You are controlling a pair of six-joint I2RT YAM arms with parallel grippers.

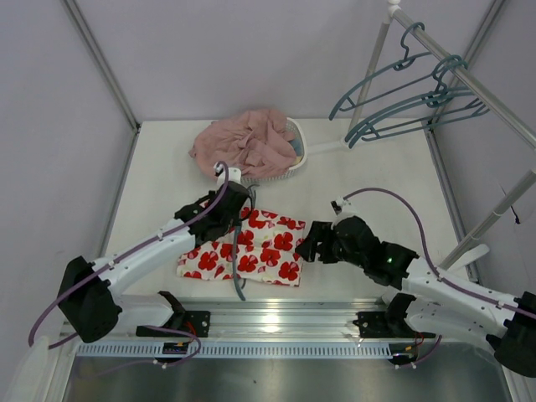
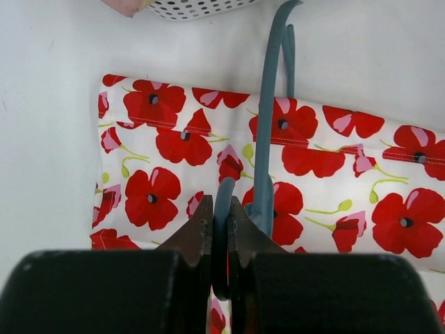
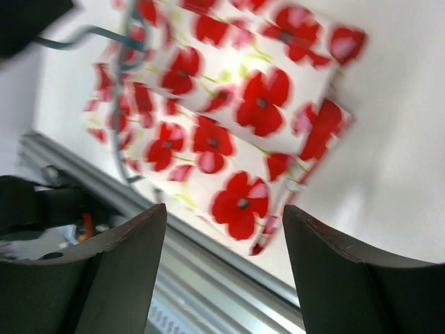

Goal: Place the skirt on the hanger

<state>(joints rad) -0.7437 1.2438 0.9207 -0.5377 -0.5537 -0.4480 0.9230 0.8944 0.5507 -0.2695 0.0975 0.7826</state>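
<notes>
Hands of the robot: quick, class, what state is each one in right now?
Left hand: closed on the teal hanger.
Right hand: open, holding nothing.

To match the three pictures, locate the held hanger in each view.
Top external: the hanger is centre-left, over the skirt.
Left wrist: centre, running from the top edge down into the jaws.
Right wrist: upper left, blurred.
Shared landmark: the red-flowered skirt.
</notes>
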